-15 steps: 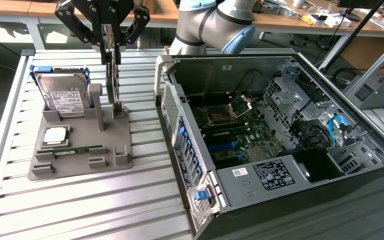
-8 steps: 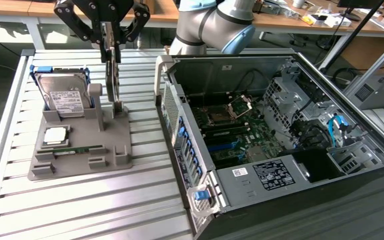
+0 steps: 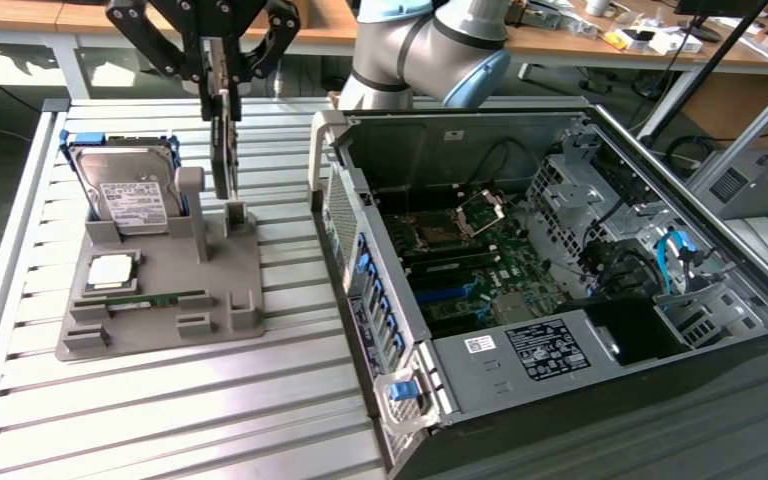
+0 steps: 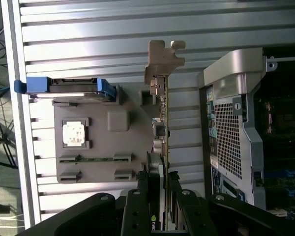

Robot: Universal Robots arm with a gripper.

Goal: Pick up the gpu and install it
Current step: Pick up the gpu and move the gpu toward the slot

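- claw [image 3: 221, 85]: matte black
- gpu [image 3: 225, 150]: dark edge, brownish board, pale silver bracket
- hard drive [image 3: 137, 195]: silver, white label with black print, blue frame
- holder [image 3: 157, 325]: plain mid grey
- RAM stick [image 3: 157, 298]: green
- CPU [image 3: 111, 270]: silver lid
- worktop [image 3: 157, 420]: silver-grey, ribbed stripes
- PC case [image 3: 491, 375]: grey steel, dotted perforated grille [image 4: 227, 142], blue tabs [image 3: 404, 390], white sticker [image 3: 548, 350] with black text
- motherboard [image 3: 478, 260]: green
- arm [image 3: 424, 40]: grey, light blue cap
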